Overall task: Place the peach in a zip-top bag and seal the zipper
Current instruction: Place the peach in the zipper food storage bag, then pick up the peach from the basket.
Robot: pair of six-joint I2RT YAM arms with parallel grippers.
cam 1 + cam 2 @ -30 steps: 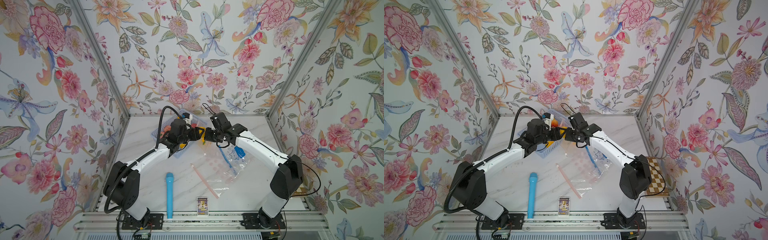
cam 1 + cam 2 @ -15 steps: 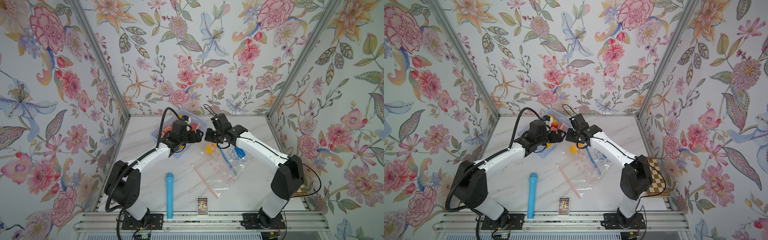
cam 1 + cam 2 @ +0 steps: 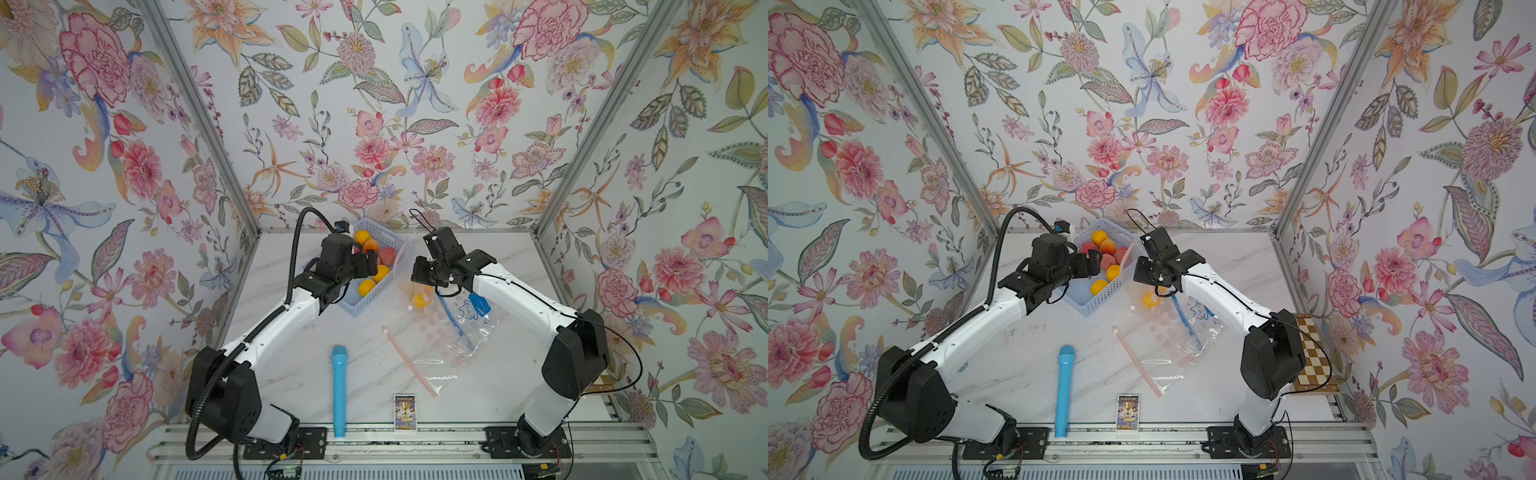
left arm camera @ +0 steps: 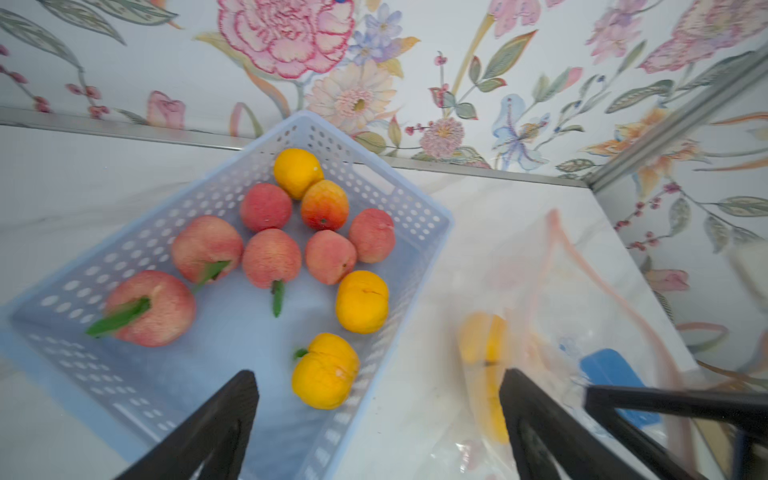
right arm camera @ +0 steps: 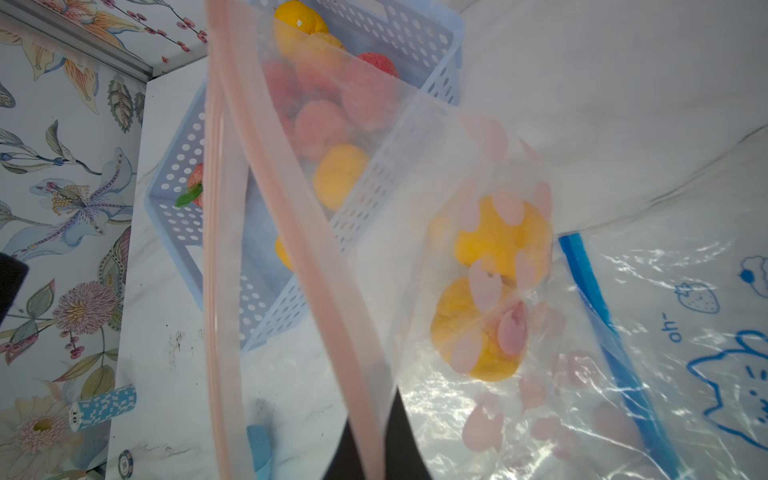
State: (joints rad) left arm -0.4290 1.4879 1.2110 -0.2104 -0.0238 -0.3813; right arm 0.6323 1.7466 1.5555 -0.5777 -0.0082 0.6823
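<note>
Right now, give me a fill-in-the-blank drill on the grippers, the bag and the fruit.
The left gripper, over the basket's rim, has its jaws ___.
The right gripper is shut on the bag's ___ zipper strip.
The fruit inside the bag is ___ in colour.
Missing words: open; pink; yellow.

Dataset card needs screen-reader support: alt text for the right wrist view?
The right gripper is shut on the pink zipper edge of a clear zip-top bag, holding it up with two yellow peaches inside. Behind the bag is a blue fruit basket; a second bag with a blue zipper lies on the table.
</note>
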